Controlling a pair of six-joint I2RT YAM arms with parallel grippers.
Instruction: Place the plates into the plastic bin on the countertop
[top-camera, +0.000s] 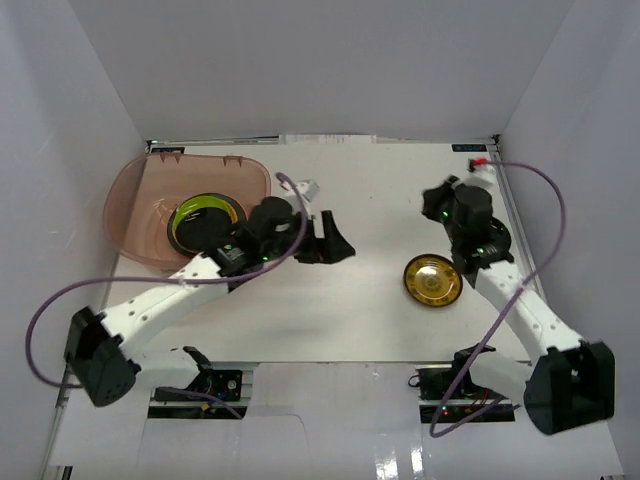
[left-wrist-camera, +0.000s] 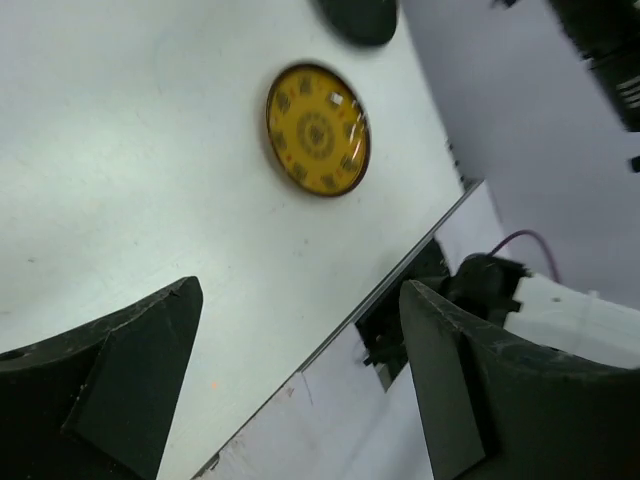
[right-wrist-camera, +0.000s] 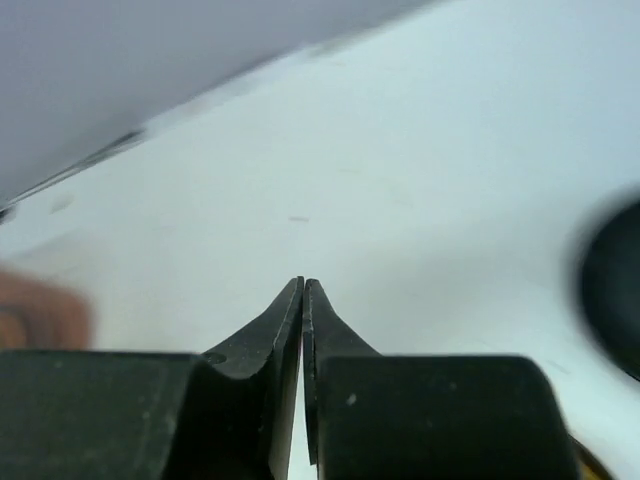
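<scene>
The pinkish plastic bin (top-camera: 130, 205) stands at the far left of the white countertop (top-camera: 380, 190). A stack of plates (top-camera: 205, 222) with a lime green rim and a black top lies in it. A gold patterned plate (top-camera: 433, 279) lies on the right; it also shows in the left wrist view (left-wrist-camera: 318, 130). A black plate (top-camera: 498, 238) lies partly under the right arm, and its edge shows in the left wrist view (left-wrist-camera: 360, 15). My left gripper (top-camera: 330, 243) is open and empty above the table's middle, right of the bin. My right gripper (top-camera: 433, 203) is shut and empty, beyond the gold plate.
White walls close in the back and both sides. The table's front edge (left-wrist-camera: 400, 270) and the right arm's base (left-wrist-camera: 480, 290) show in the left wrist view. Purple cables loop by both arms. A blurred dark plate (right-wrist-camera: 615, 290) is at the right in the right wrist view.
</scene>
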